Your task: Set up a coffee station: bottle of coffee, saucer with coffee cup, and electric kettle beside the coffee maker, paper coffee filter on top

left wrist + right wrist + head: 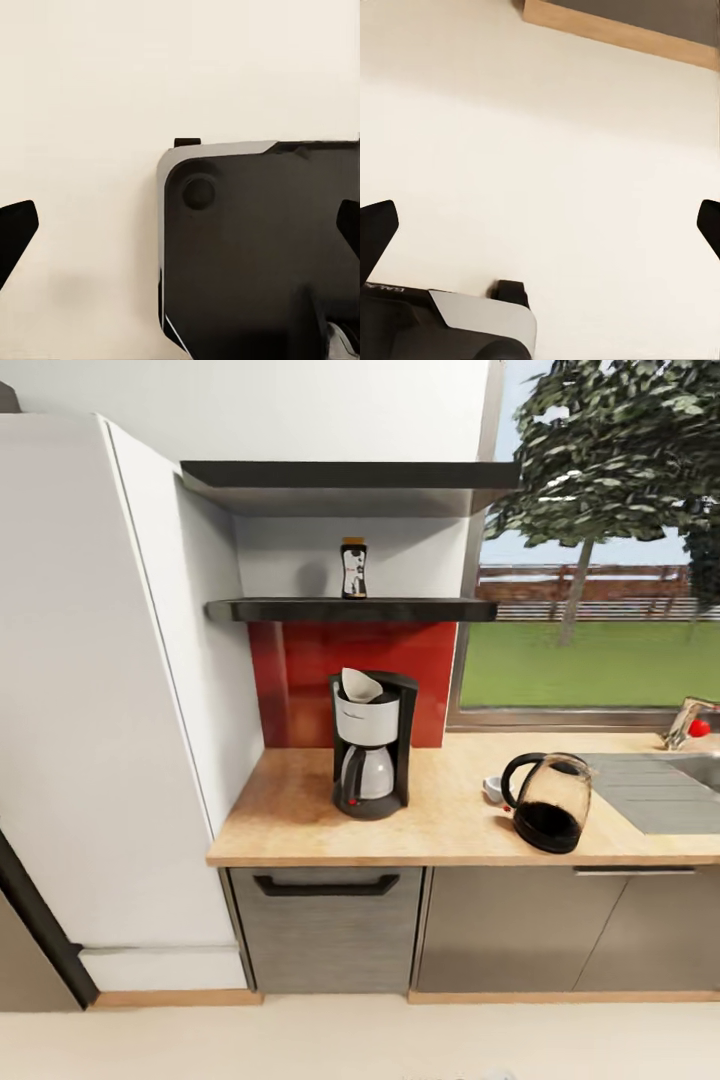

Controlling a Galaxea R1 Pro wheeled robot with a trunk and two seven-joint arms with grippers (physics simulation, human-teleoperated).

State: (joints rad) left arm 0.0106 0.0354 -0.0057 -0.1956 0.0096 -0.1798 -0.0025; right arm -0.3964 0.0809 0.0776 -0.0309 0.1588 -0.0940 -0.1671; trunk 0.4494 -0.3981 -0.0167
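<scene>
Bottle of coffee (353, 568) stood upright on the shelf (300, 610), above the coffee maker (371, 745). Looked small, rigid, probably slick; I'd grab mid-body. Both grippers' jaws were wide, empty.

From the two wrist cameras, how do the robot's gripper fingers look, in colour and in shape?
In both wrist views the fingertips are plain black and taper to blunt points: the left gripper shows one fingertip at each picture edge, the right gripper likewise. No cables or markings show on them.
</scene>
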